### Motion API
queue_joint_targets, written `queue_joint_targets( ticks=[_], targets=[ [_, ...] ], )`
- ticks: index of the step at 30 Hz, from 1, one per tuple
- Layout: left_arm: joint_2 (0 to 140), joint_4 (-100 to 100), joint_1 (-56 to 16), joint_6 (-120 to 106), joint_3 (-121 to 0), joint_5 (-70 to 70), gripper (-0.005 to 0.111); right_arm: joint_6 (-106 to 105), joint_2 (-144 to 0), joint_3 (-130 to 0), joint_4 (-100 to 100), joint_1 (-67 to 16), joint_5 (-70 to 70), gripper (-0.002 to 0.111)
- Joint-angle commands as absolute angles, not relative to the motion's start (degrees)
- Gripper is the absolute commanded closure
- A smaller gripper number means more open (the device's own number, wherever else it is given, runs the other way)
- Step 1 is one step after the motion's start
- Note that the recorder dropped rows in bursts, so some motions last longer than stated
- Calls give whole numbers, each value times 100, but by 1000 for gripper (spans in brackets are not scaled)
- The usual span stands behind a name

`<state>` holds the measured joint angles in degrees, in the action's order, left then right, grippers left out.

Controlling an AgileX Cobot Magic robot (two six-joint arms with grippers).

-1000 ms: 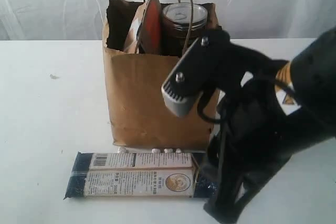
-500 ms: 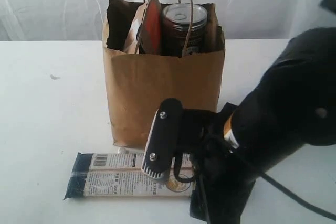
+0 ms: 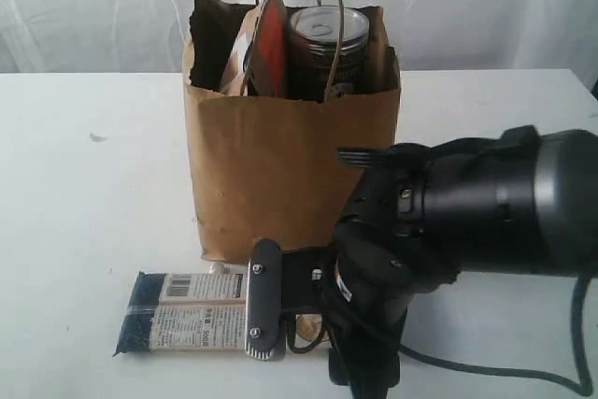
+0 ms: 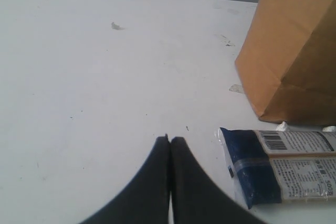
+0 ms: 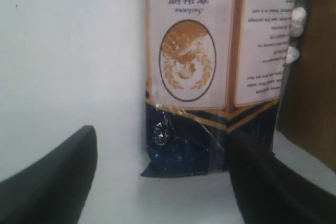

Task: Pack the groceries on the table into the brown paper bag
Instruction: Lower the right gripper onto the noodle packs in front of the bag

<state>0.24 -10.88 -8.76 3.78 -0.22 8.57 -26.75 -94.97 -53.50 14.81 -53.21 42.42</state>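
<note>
On the white surface (image 3: 84, 203), the right claw (image 5: 160, 145), jaws apart, is straddling the long dark-blue packet (image 3: 187, 313); it should close next. The left claw (image 4: 169, 142) is resting together.

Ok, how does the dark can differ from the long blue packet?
The dark can stands upright inside the brown paper bag; the long dark-blue packet lies flat on the table before it. The can is round, silver-lidded; the packet is long, flat, white-labelled. Both are dark.

Bulky glossy-black right arm (image 3: 486, 203) — dark fingers (image 3: 264, 301), 2 silver screws, thin black cable (image 3: 486, 373)
</note>
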Motion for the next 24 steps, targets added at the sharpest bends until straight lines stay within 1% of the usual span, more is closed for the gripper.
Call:
queue_joint_targets(
  ticks=[1,11,19,22,24],
  targets=[
    [0,-1121,-871,400,0,851,107,-2682,-9767,-5324,1674,-5295,3934,42],
    [0,-1121,-871,400,0,851,107,-2663,-10088,-5324,1846,-4840,3752,42],
    [0,-1121,-871,400,0,851,107,-2663,-10209,-5324,1757,-4739,3597,42],
    [0,-1121,-871,400,0,851,107,-2678,-10292,-5324,1631,-4739,3629,47],
    [0,-1121,-871,400,0,851,107,-2678,-10355,-5324,1515,-4739,3721,56]
  ],
)
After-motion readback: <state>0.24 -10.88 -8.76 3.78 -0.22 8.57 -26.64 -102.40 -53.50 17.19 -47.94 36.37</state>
